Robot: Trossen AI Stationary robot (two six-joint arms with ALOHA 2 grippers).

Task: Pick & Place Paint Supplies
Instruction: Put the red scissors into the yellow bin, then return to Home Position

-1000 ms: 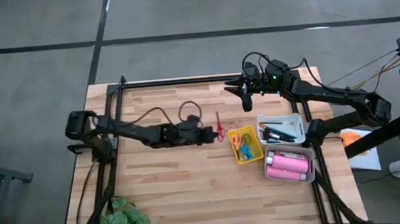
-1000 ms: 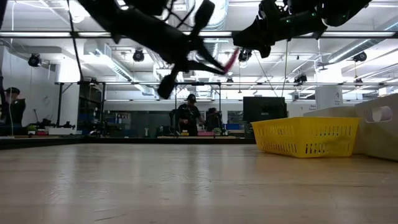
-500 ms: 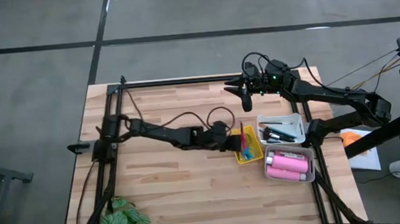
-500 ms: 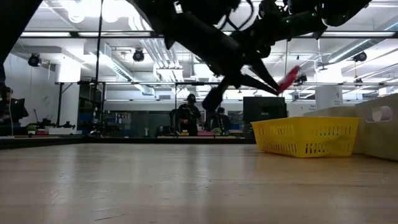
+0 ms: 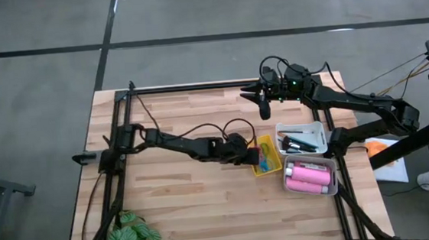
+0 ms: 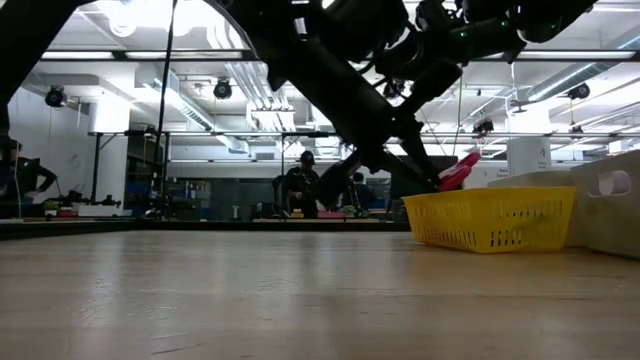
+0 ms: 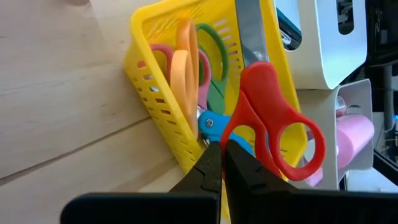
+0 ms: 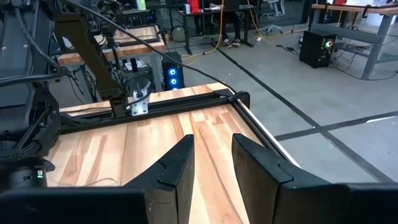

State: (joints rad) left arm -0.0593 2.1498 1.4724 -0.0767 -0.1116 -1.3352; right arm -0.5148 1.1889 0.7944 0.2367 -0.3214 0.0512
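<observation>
My left gripper (image 5: 254,154) is shut on red-handled scissors (image 7: 272,121) and slants down over the near-left part of the yellow tray (image 5: 273,165). In the low view the red handles (image 6: 460,168) show just above the tray's rim (image 6: 495,195). Several more scissors with orange, green, pink and blue handles (image 7: 189,68) lie in that tray. Dark brushes (image 5: 299,139) lie in a white tray, and pink bottles (image 5: 309,177) in another. My right gripper (image 5: 263,105) hangs raised at the far side, open, with nothing between its fingers (image 8: 177,165). My left gripper pinches the edge of one red handle loop (image 7: 235,134) between its two shut fingers (image 7: 210,167). It comes slanting down from the table's left. The blades (image 7: 249,25) point away from the fingers over the yellow tray. I cannot tell whether they touch the tray.
The white brush tray (image 5: 319,127) and the bottle tray (image 5: 310,160) stand right of the yellow tray, close together. A leafy green plant (image 5: 129,238) sits at the near left corner. Bare wood (image 5: 189,191) lies between them. People stand in the room beyond the table.
My left gripper has gone toward the table's right edge and down, tipping its fingers lower, carrying the red scissors from the table's middle to just above the yellow tray. It has stayed shut.
</observation>
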